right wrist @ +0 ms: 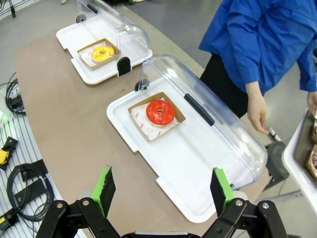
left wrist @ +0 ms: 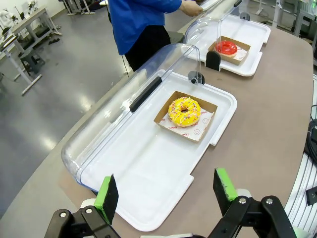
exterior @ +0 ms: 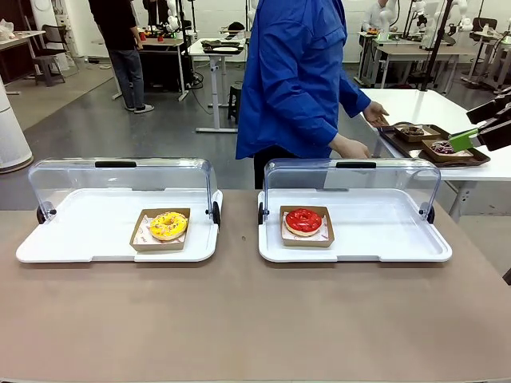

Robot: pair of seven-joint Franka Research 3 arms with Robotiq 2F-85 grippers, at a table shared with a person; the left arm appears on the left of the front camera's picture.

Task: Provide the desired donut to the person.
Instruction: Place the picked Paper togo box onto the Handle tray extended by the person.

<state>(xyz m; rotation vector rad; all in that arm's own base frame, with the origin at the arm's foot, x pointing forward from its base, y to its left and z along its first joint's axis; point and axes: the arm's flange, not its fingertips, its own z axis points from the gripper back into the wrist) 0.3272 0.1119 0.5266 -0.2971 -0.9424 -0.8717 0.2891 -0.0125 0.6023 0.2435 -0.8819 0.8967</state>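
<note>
You see both tools, left [left wrist: 166,196] and right [right wrist: 163,193], spread apart; the yellow donut [exterior: 168,225] sits centre-left, the red donut [exterior: 303,220] centre-right.

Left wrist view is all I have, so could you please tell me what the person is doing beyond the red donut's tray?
Observer: In the front view the person is turned toward a white side table, one hand at a dark tray there.
Operator: Thank you. What is on that dark tray?
Observer: Two more donuts, each in its own brown box: a dark one and one with dark purple-red icing.
Operator: And how does the right tool stand?
Observer: The right wrist view shows the right tool open, fingers wide apart, nothing between them, looking down at the red donut in its white tray.
</note>
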